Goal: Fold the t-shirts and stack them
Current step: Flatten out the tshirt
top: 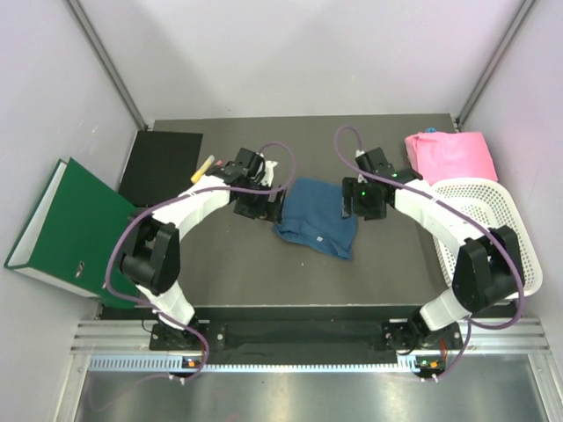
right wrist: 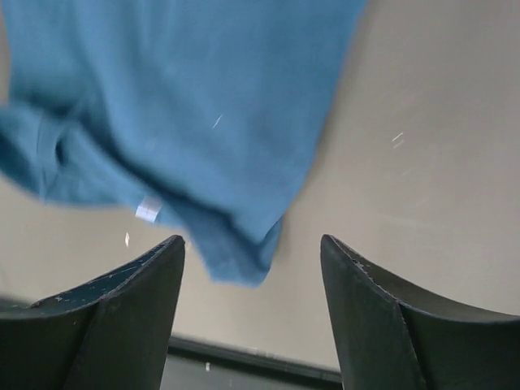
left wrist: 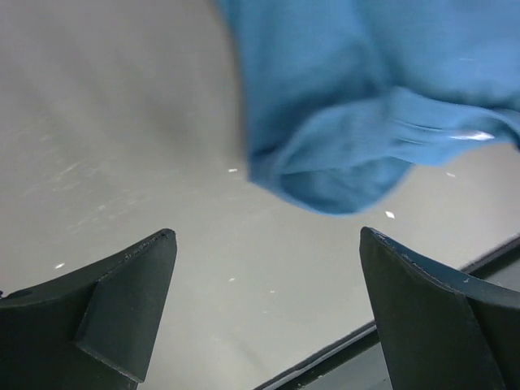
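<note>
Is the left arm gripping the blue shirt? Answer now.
No, the left fingers stand wide open over the table, and the blue shirt lies beyond them.

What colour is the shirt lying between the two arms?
Dark teal-blue. The shirt shows best in the right wrist view.

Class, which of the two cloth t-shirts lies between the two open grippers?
The dark teal-blue cloth t-shirt, crumpled mid-table; the bright pink cloth t-shirt lies far right.

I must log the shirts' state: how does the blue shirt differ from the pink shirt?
The blue shirt lies in the middle; the pink shirt lies far right, by the basket. The blue shirt is rumpled; the pink shirt is a neater, flatter block. Both are soft cloth.
</note>
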Tool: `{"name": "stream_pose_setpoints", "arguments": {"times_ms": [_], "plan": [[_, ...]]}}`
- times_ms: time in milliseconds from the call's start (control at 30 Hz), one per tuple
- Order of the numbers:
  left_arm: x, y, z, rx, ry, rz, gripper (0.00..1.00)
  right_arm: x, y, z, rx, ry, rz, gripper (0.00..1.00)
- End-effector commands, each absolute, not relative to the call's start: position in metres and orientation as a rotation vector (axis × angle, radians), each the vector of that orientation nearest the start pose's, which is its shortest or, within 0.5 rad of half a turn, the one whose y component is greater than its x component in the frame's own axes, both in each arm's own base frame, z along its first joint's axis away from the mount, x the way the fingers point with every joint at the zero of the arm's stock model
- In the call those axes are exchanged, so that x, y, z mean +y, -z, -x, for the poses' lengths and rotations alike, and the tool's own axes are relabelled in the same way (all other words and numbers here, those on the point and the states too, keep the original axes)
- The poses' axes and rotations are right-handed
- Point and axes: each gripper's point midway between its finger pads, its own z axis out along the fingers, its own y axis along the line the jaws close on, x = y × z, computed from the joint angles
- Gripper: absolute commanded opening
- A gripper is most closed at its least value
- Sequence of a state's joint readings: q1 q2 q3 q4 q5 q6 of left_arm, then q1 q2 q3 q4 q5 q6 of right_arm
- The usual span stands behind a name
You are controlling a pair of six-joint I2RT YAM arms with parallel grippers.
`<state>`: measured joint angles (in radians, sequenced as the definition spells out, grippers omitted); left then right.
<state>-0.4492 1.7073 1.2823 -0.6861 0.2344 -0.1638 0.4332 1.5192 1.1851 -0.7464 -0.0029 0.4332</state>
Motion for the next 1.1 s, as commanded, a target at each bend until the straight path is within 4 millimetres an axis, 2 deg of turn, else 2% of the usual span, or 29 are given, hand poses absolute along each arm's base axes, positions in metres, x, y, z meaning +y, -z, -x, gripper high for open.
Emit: {"name": "stream_pose_setpoints", "arguments": {"times_ms": [0, 33, 200, 267, 433, 567, 600, 667, 800, 867, 900, 1067], "plan": [[-0.227, -0.130, -0.322, 2.513, 0.607, -0.553, 0.99, 0.179, -0.136, -0.274, 2.688, -0.378, 0.124, 0.67], [-0.228, -0.130, -0.321, 2.513, 0.609, -0.555, 0.99, 0.181, -0.137, -0.271, 2.681, -0.406, 0.124, 0.65], [-0.226, -0.121, -0.324, 2.553, 0.561, -0.559, 0.99, 0.210, -0.121, -0.260, 2.714, -0.571, 0.190, 0.62], [-0.222, -0.119, -0.328, 2.564, 0.518, -0.547, 0.99, 0.225, -0.118, -0.256, 2.715, -0.591, 0.267, 0.62], [-0.212, -0.118, -0.332, 2.572, 0.436, -0.525, 0.99, 0.248, -0.092, -0.257, 2.771, -0.572, 0.389, 0.61], [-0.193, -0.131, -0.344, 2.554, 0.286, -0.452, 0.99, 0.263, -0.077, -0.263, 2.795, -0.552, 0.438, 0.59], [-0.189, -0.136, -0.347, 2.546, 0.259, -0.421, 0.99, 0.263, -0.067, -0.265, 2.817, -0.516, 0.444, 0.58], [-0.184, -0.153, -0.352, 2.515, 0.259, -0.393, 0.99, 0.266, -0.066, -0.271, 2.814, -0.474, 0.467, 0.56], [-0.171, -0.178, -0.361, 2.440, 0.206, -0.337, 0.99, 0.265, -0.056, -0.280, 2.837, -0.391, 0.498, 0.13], [-0.161, -0.187, -0.363, 2.415, 0.176, -0.303, 0.99, 0.266, -0.058, -0.284, 2.830, -0.338, 0.539, 0.01], [-0.153, -0.190, -0.366, 2.404, 0.143, -0.275, 0.99, 0.265, -0.054, -0.285, 2.837, -0.311, 0.545, 0.00], [-0.118, -0.208, -0.370, 2.360, 0.126, -0.130, 0.99, 0.266, -0.075, -0.297, 2.769, -0.249, 0.548, 0.00]]}}
